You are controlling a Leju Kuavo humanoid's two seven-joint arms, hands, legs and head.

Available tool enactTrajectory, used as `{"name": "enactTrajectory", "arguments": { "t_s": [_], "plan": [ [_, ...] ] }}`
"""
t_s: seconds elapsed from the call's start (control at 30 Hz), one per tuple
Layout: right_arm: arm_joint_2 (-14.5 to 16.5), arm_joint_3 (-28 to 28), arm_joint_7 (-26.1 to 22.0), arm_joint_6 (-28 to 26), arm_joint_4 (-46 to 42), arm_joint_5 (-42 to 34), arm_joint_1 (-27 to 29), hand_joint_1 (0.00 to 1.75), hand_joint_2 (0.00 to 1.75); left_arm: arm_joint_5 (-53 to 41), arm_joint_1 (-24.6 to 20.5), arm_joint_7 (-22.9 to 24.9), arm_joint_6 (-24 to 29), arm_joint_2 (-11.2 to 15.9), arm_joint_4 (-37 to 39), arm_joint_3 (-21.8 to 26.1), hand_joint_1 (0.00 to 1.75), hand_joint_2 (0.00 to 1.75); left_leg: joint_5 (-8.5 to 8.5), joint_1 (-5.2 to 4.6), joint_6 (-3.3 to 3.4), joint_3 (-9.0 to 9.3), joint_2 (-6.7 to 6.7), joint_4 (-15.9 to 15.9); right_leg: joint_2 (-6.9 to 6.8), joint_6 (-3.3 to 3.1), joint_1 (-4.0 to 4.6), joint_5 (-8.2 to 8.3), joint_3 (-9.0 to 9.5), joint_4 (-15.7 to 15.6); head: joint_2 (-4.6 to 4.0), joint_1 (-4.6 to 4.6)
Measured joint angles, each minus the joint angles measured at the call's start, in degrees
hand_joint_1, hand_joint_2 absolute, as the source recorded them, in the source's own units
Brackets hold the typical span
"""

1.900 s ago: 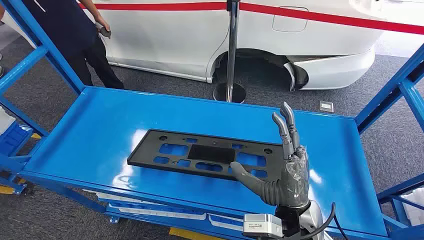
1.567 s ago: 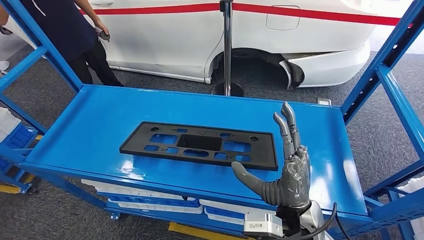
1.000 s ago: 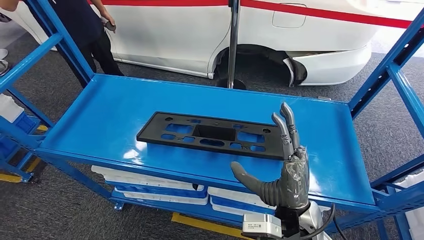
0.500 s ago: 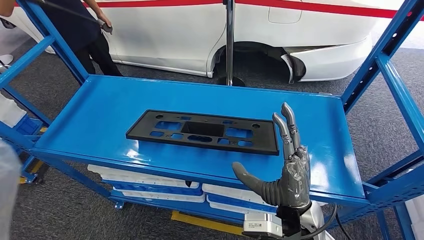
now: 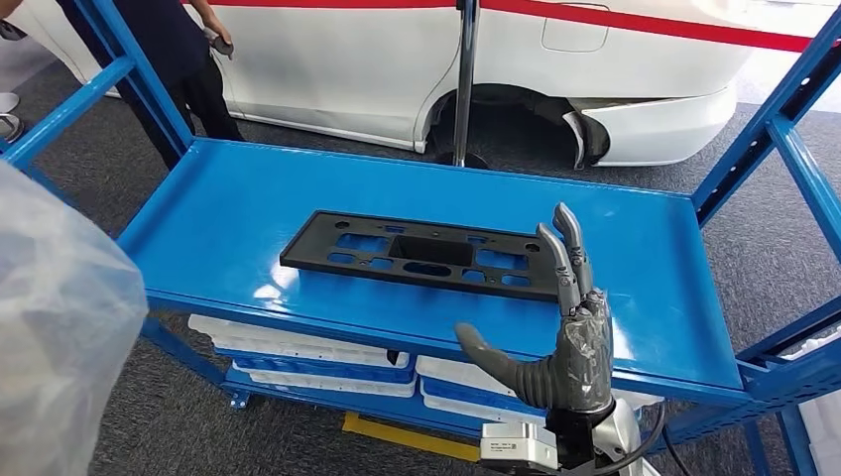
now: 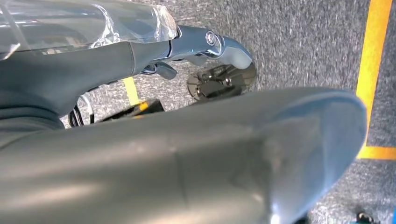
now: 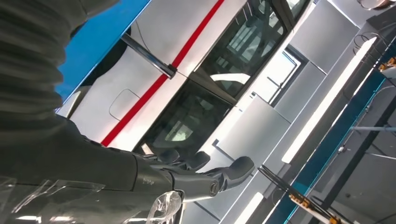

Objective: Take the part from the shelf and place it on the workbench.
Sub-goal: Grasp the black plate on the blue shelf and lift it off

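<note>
The part, a flat black rectangular plate with cut-outs (image 5: 421,255), lies on the top deck of the blue shelf (image 5: 228,213). My right hand (image 5: 560,337) is raised at the shelf's front edge, just right of the part and not touching it. Its fingers point up, the thumb is spread and it holds nothing; the right wrist view shows its fingers (image 7: 187,179) stretched out. The plastic-wrapped left arm (image 5: 55,327) fills the near left of the head view. The left hand (image 6: 187,154) hangs above the floor with nothing in it.
A white car (image 5: 377,69) stands behind the shelf, with a chrome post (image 5: 464,79) and a red barrier belt in front of it. A person in dark clothes (image 5: 169,40) stands at the back left. White and blue trays (image 5: 307,362) sit on the lower deck. Blue uprights (image 5: 783,129) frame the shelf.
The whole picture sways as the camera moves. My plastic-wrapped left arm now shows at the left of the head view. The right hand keeps its raised, spread pose.
</note>
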Motion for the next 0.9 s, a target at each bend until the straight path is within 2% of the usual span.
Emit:
{"name": "enactTrajectory", "arguments": {
  "t_s": [0.03,0.07,0.1,0.13,0.2,0.23,0.33,0.37,0.43,0.5,0.53,0.57,0.6,0.67,0.7,0.73,0.8,0.83,0.9],
  "plan": [
    [-0.1,0.0,0.0,0.3,0.1,-0.1,0.1,0.0,0.0,0.0,0.0,0.0,-0.1,0.0,0.0,0.0,0.0,0.0,0.01,-0.06,0.03,-0.04,0.01,0.0,0.0,0.06,0.01,-0.66,-1.05,2.5,0.0,0.01],
    [-0.1,0.0,0.1,0.7,0.2,-0.2,0.1,0.0,0.0,0.0,0.1,0.0,-0.1,0.0,0.0,0.0,0.0,0.0,0.01,-0.07,0.04,-0.06,-0.01,0.1,-0.01,0.12,0.0,-0.15,-1.02,2.8,0.0,0.01],
    [-0.2,0.0,0.1,1.1,0.3,-0.3,0.1,0.0,0.44,0.0,0.1,0.0,-0.1,0.0,0.0,0.0,0.0,0.0,-0.02,-0.04,-0.01,-0.04,-0.04,0.2,-0.03,0.16,-0.04,1.42,0.22,0.6,0.0,0.02],
    [-0.3,0.0,0.1,1.6,0.4,-0.3,0.1,0.0,0.87,0.0,0.1,0.0,-0.2,0.0,0.0,0.0,0.0,0.0,-0.13,0.01,-0.14,-0.05,-0.07,0.4,-0.05,0.21,-0.12,3.56,2.41,-3.6,0.0,0.02],
    [-0.5,0.0,0.2,2.9,0.6,-0.4,0.2,0.0,1.75,0.0,0.0,-0.1,-0.2,0.0,0.0,0.0,0.0,0.0,-0.58,-0.16,-0.63,-0.42,-0.14,1.3,-0.02,0.05,-0.14,6.16,6.18,-11.2,0.01,0.01],
    [-0.7,0.0,0.2,3.6,0.6,-0.5,0.3,0.0,1.75,0.0,0.0,-0.2,-0.3,0.0,0.0,0.0,0.0,0.0,-0.74,-0.26,-0.88,-0.67,-0.16,1.7,0.04,-0.16,-0.08,6.53,6.98,-13.0,0.01,-0.02],
    [-1.4,-0.1,0.4,5.4,1.0,0.6,0.8,0.0,1.75,0.0,0.0,-0.3,-0.3,0.0,0.0,0.0,0.0,0.0,-0.96,-0.15,-1.37,-1.12,-0.16,2.3,0.17,-1.09,0.1,6.61,6.79,-13.4,0.0,-0.02],
    [-1.7,-0.1,0.6,6.0,1.1,1.6,0.9,0.0,1.75,0.0,0.0,-0.3,-0.3,0.1,0.0,0.0,0.0,0.0,-1.61,-0.04,-1.65,-1.47,-0.16,3.2,0.17,-1.37,0.0,6.73,6.76,-13.4,0.0,-0.05],
    [-2.2,-0.2,0.9,7.1,1.4,3.9,1.1,0.0,1.75,-0.1,0.0,-0.3,-0.3,0.1,0.0,0.0,0.0,0.0,-4.64,0.3,-2.47,-3.71,-0.15,8.3,0.14,-1.76,-0.26,6.91,6.65,-13.5,0.0,-0.15],
    [-2.6,-0.3,1.2,7.6,1.7,5.2,1.5,0.0,1.75,-0.1,0.0,-0.3,-0.3,0.1,0.0,0.0,0.0,0.0,-8.23,0.69,-3.15,-7.44,-0.13,16.5,0.09,-1.88,-0.32,6.95,6.48,-13.5,0.0,-0.24],
    [-2.8,-0.3,1.4,7.9,1.9,5.9,1.6,0.0,1.75,-0.1,0.1,-0.3,-0.3,0.1,0.0,0.0,0.0,0.0,-9.02,0.84,-3.31,-8.76,-0.13,19.2,0.08,-1.88,-0.32,6.95,6.44,-13.5,0.0,-0.25],
    [-3.0,-0.3,1.6,8.4,2.1,7.1,1.8,0.0,1.75,-0.1,0.1,-0.3,-0.3,0.1,0.0,0.0,0.0,0.0,-8.69,0.92,-3.33,-9.02,-0.13,19.8,0.11,-1.88,-0.32,6.95,6.45,-13.5,0.0,-0.26],
    [-3.2,-0.3,1.9,9.0,2.3,8.9,1.9,0.0,1.75,-0.1,0.1,-0.3,-0.3,0.1,0.0,0.0,0.0,0.0,-7.26,0.95,-3.23,-8.1,-0.13,17.8,0.15,-1.87,-0.32,6.95,6.5,-13.5,0.0,-0.26],
    [-3.6,-0.4,2.7,10.1,2.6,13.4,2.1,0.0,1.75,-0.4,0.0,-0.3,-0.3,0.1,0.0,0.0,0.0,0.0,-3.22,0.83,-2.64,-3.91,-0.17,9.1,0.26,-1.82,-0.32,6.95,6.63,-13.5,0.0,-0.26],
    [-3.9,-0.4,3.0,10.6,2.8,15.5,2.2,0.0,1.75,-0.6,-0.1,-0.2,-0.3,0.2,0.0,0.0,0.0,0.0,-1.83,0.63,-2.29,-2.15,-0.17,5.2,0.28,-1.67,-0.26,6.97,6.62,-13.5,0.0,-0.25],
    [-4.1,-0.4,3.4,10.8,3.0,17.3,2.3,0.0,1.75,-0.7,-0.3,-0.1,-0.3,0.2,0.0,0.0,0.0,0.0,-1.15,0.4,-2.0,-1.13,-0.18,2.8,0.28,-1.44,-0.24,7.02,6.55,-13.5,0.0,-0.25],
    [-4.6,-0.4,3.9,11.1,3.5,19.6,2.7,0.0,1.75,-1.0,-0.4,0.1,-0.3,0.2,0.0,0.0,0.0,0.0,-1.05,-0.01,-1.65,-1.0,-0.21,2.0,0.25,-0.78,-0.25,7.18,6.42,-13.7,0.0,-0.23],
    [-4.7,-0.4,4.1,11.0,3.7,20.2,2.9,0.0,1.75,-1.0,-0.4,0.2,-0.3,0.2,0.0,0.0,0.0,0.0,-0.81,0.09,-1.37,-0.94,-0.22,1.6,0.23,-0.41,-0.3,7.16,6.4,-13.8,0.0,-0.22],
    [-5.1,-0.4,4.3,10.9,4.1,20.6,3.0,0.0,1.75,-1.0,-0.5,0.3,-0.4,0.2,0.0,0.0,0.0,0.0,-0.2,0.27,-0.67,-0.58,-0.17,0.7,0.21,0.04,-0.24,5.86,5.76,-12.3,0.0,-0.14]
  ]
}}
